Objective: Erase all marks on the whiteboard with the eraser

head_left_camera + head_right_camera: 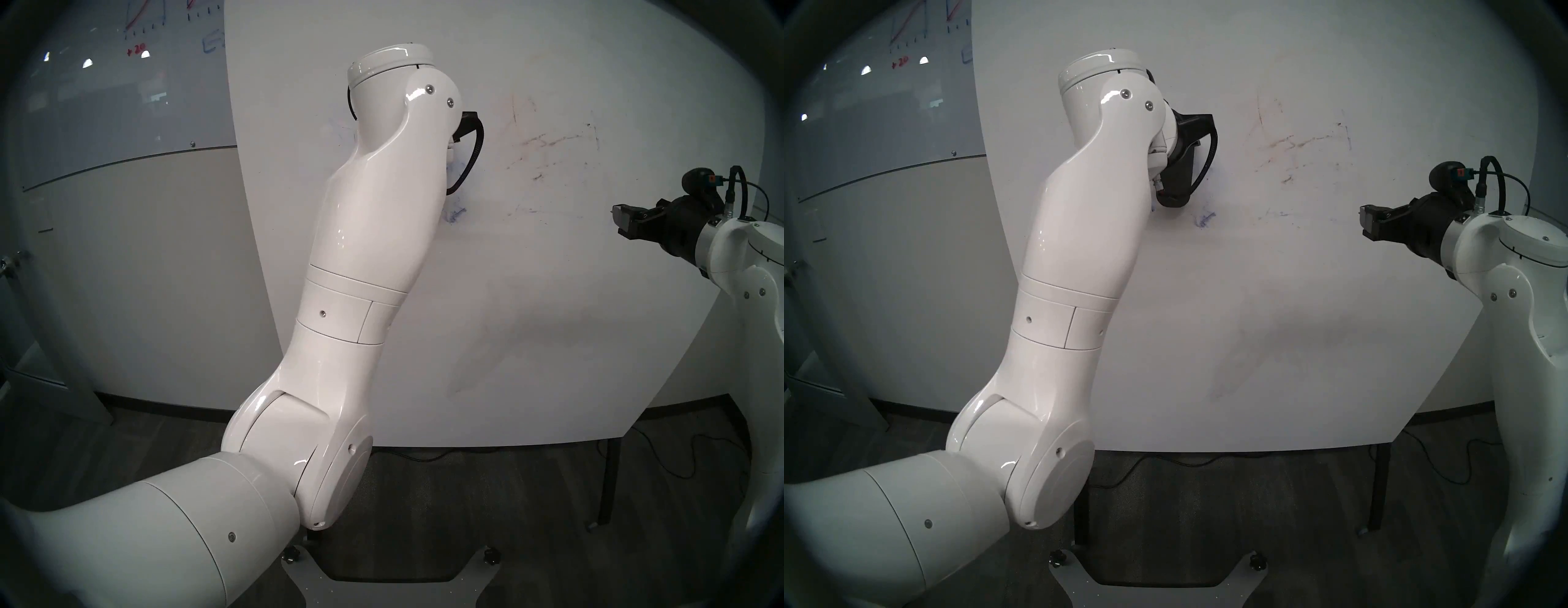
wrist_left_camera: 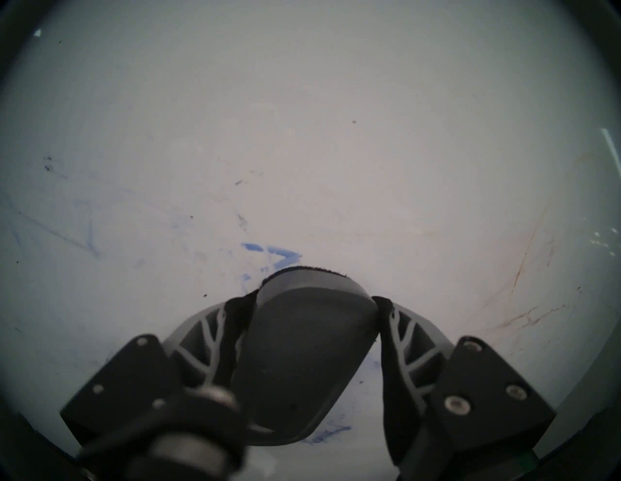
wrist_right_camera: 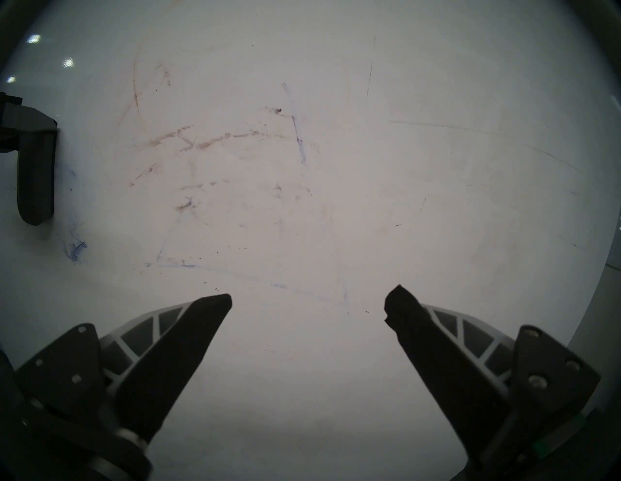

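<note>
Nearest your head camera sits item one, the glossy white left arm, rising from the lower left corner and bending toward the board, so that it hides most of its own hand in that view. Item two, the left gripper: black, with grey ribbed fingers, clamped tight on either side of item three. Item three, the eraser: a dark grey oblong pad with rounded ends and a smooth matte back, standing roughly upright with its felt face against the board; from the right wrist view you see it at the far left edge, flat on the surface. Item four, the whiteboard: a large matte white panel with rounded corners, upright before you and faintly stained. Item five, the marks: short bright blue strokes just beyond the eraser's top end, a blue smudge just below and beside its lower end, thin pale blue lines to the left in the left wrist view, and brownish streaks further right on the board, between the two hands. Item six, the right gripper: black, fingers spread wide with nothing between them, held near the board at your right, well apart from the eraser. Item seven, a glossy grey glass board with red and blue graph scribbles, on the wall behind the whiteboard's left edge.
</note>
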`<state>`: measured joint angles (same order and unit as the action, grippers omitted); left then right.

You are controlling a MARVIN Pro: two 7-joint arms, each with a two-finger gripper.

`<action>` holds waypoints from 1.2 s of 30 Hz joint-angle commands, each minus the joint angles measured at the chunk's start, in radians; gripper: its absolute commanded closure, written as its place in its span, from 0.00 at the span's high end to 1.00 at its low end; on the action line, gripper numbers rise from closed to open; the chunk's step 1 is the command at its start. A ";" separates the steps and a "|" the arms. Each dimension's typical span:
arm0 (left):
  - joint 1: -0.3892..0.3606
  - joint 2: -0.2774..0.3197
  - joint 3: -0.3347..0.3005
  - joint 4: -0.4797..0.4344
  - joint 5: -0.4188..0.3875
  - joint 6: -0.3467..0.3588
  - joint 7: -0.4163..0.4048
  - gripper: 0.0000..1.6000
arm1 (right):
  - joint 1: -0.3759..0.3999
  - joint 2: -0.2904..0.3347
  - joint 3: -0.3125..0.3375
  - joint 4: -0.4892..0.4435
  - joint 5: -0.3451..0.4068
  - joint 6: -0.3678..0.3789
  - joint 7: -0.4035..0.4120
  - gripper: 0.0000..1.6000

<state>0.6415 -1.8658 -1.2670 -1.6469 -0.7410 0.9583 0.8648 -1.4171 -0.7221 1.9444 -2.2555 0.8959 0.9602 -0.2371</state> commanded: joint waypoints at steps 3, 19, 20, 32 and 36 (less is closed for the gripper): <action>-0.035 0.054 -0.043 0.034 0.049 0.002 0.086 0.00 | 0.008 0.004 0.003 -0.005 -0.002 -0.006 0.001 1.00; -0.104 0.045 -0.045 -0.012 0.082 0.002 0.092 0.00 | 0.008 0.004 0.003 -0.005 -0.002 -0.006 0.001 1.00; -0.104 0.045 -0.045 -0.012 0.082 0.002 0.092 0.00 | 0.008 0.004 0.003 -0.005 -0.002 -0.006 0.001 1.00; -0.122 0.035 -0.036 -0.034 0.114 0.002 0.096 0.00 | 0.008 0.004 0.003 -0.005 -0.002 -0.006 0.001 1.00; -0.138 0.033 -0.040 -0.023 0.122 0.002 0.094 0.00 | 0.009 0.004 0.003 -0.005 -0.002 -0.007 0.001 1.00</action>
<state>0.5734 -1.8481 -1.2839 -1.6661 -0.6602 0.9630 0.8642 -1.4172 -0.7221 1.9444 -2.2555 0.8959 0.9601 -0.2371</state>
